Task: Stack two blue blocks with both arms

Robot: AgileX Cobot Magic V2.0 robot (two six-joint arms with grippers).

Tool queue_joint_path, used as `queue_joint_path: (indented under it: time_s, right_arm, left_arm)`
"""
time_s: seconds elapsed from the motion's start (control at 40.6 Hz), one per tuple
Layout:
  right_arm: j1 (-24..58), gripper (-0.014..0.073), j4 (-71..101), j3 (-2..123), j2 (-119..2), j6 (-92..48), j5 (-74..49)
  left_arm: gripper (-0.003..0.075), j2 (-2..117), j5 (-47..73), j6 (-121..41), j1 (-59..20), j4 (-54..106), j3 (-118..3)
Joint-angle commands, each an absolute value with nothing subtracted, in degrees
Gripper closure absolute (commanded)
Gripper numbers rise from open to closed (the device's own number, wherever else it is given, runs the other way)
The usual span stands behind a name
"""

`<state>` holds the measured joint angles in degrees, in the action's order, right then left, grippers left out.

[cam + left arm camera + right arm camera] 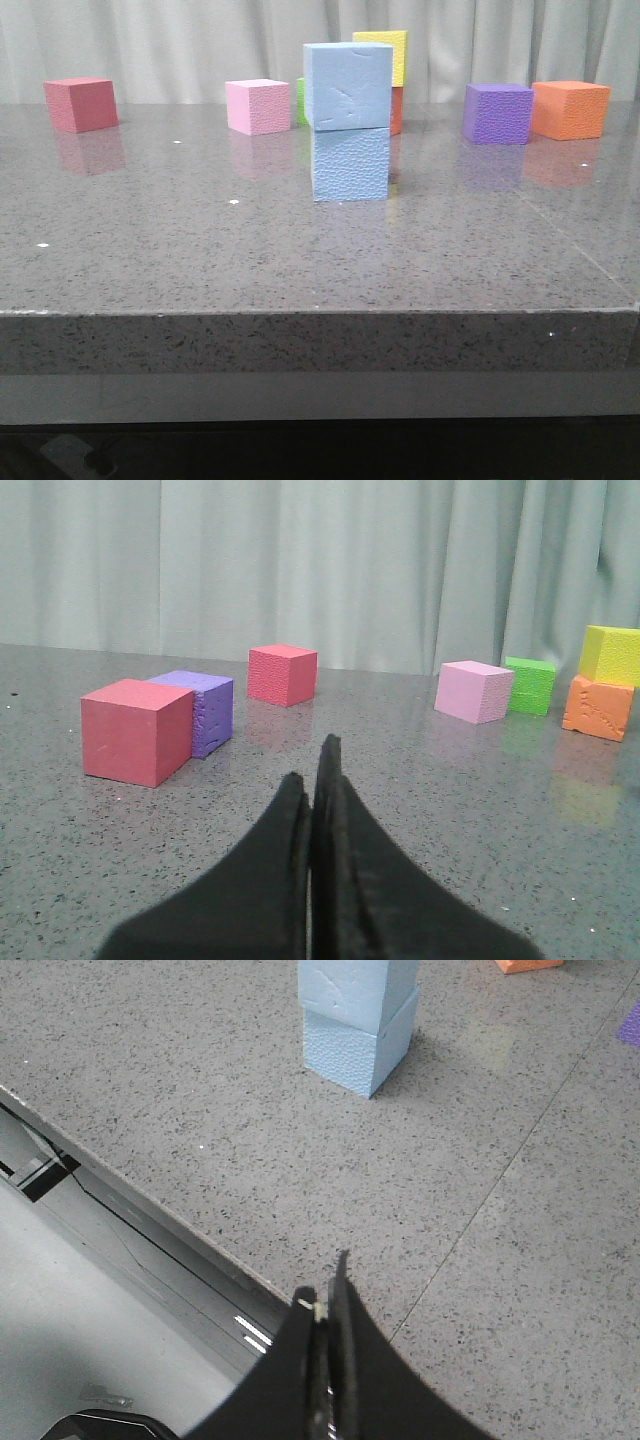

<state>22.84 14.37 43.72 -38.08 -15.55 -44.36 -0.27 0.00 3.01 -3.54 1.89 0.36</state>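
The two blue blocks stand stacked mid-table: the upper block rests on the lower block, turned slightly against it. The stack also shows in the right wrist view, upper block on lower block. Neither arm shows in the front view. My left gripper is shut and empty, low over the table, away from the stack. My right gripper is shut and empty, above the table's front edge, well back from the stack.
A red cube, pink cube, green cube, yellow cube on an orange-red one, purple cube and orange cube line the back. The table's front edge is near.
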Motion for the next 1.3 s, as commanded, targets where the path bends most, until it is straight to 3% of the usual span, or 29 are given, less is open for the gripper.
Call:
queue_joint_path:
  time_s: [0.0, 0.172, 0.394, 0.517, 0.713, 1.279]
  right_arm:
    - [22.6, 0.0722, 15.1, 44.9, -37.7, -16.0, -40.9]
    - [18.7, 0.0722, 12.5, 38.7, -28.8, -16.0, -32.2]
    - [6.4, 0.0722, 12.1, 17.8, -13.1, -16.0, -7.2]
    - [3.7, 0.0722, 12.1, 7.4, -6.4, -16.0, 0.0]
    - [1.0, 0.0722, 12.3, -1.3, 1.4, -16.0, 0.4]
    - [1.2, 0.0722, 12.3, -1.2, 1.6, -16.0, -0.3]
  left_arm:
    - [0.0741, -1.3, -5.3, 3.6, -4.0, 1.8, 0.4]
    - [0.0741, -1.3, -5.3, 3.6, -4.0, 1.8, 0.4]
    - [0.0741, -1.3, -5.3, 3.6, -4.0, 1.8, 0.4]
    - [0.0741, -1.3, -5.3, 3.6, -4.0, 1.8, 0.4]
    - [0.0741, -1.3, -5.3, 3.6, -4.0, 1.8, 0.4]
    - [0.0741, -1.3, -5.3, 3.6, -4.0, 1.8, 0.4]
